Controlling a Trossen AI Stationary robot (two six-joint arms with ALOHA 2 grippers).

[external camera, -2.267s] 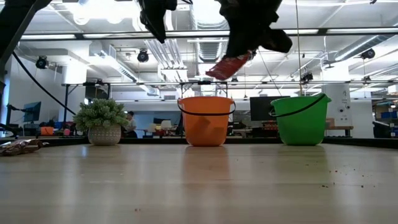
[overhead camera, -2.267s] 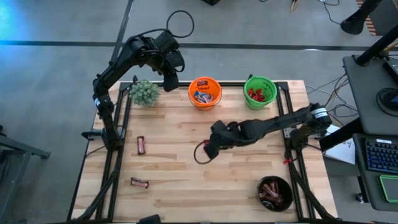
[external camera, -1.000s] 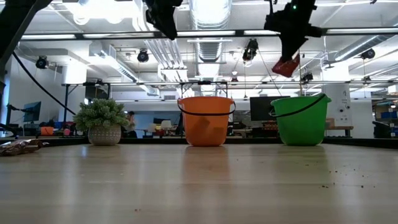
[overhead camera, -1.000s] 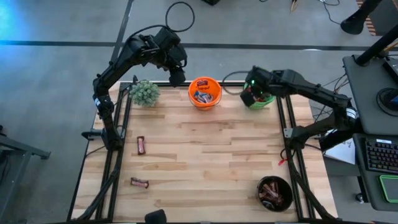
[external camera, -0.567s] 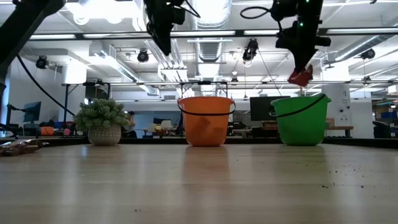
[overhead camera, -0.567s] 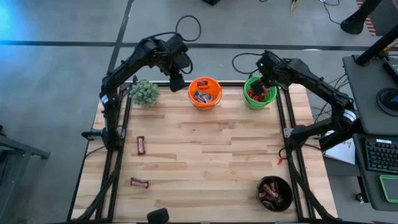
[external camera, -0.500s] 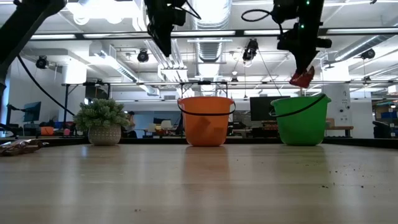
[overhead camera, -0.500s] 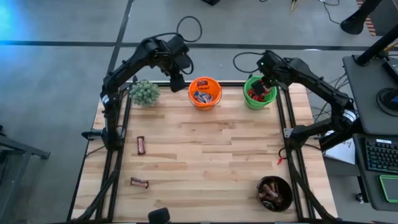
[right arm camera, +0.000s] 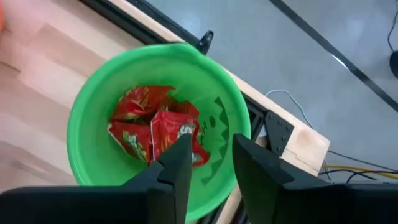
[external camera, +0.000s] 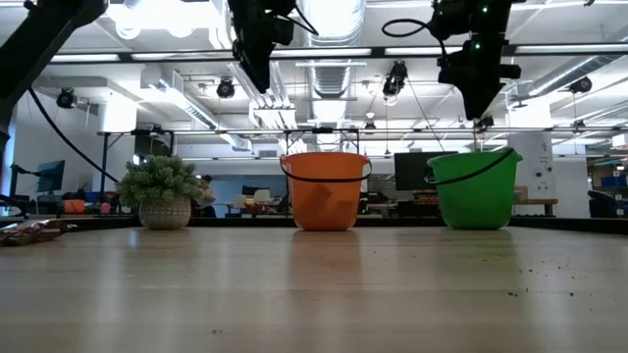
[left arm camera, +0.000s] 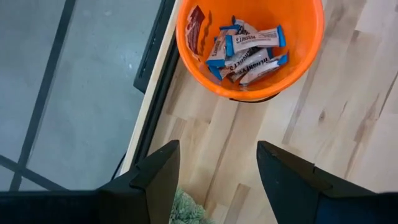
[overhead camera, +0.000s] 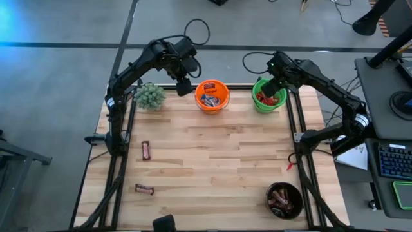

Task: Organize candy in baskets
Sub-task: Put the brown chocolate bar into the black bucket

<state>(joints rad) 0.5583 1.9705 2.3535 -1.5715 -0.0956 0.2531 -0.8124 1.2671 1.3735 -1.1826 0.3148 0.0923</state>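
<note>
My right gripper hangs open and empty just above the green pail, which holds several red-wrapped candies. In the low view the right gripper sits over the pail's rim. My left gripper is open and empty too. It hovers beside the orange pail, on the pail's left side, above the table's far edge. That pail holds blue-and-white candies. The black bowl holds dark brown candies. Two brown candies lie flat on the table.
A fuzzy green plant in a small pot stands at the far left corner, close to my left gripper. The middle of the wooden table is bare. The dark frame rails run along both sides.
My right gripper carried a red candy toward the table's far right corner, came over the green pail and let go. The candy that hung below the fingers half a second ago is gone from them and lies in the pail.
</note>
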